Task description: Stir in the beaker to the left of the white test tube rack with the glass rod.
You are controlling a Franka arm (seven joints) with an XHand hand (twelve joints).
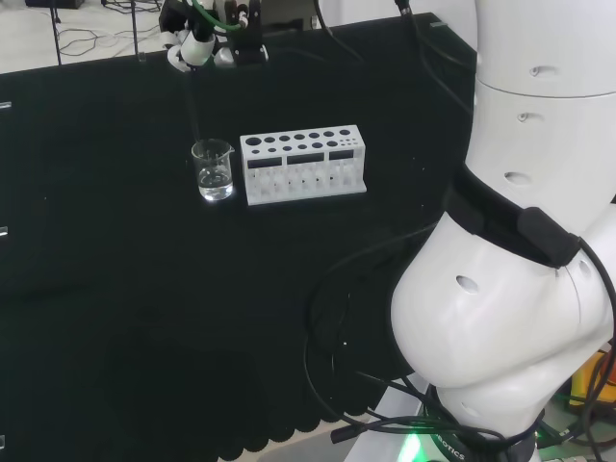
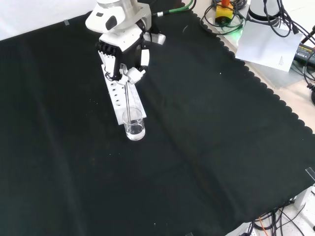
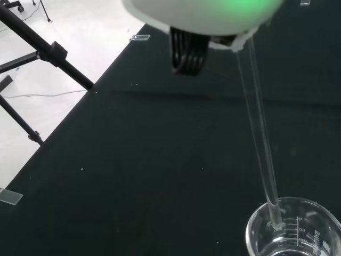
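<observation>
Clear liquid fills the bottom of the glass beaker, which in the front view stands nearest the camera, just in front of the white test tube rack; in the head view it sits just left of the rack. Above it, the hand has its fingers curled round the upper end of the glass rod, whose lower end dips inside the beaker's rim. Black cloth lies bare all around them, its scalloped edge well apart.
</observation>
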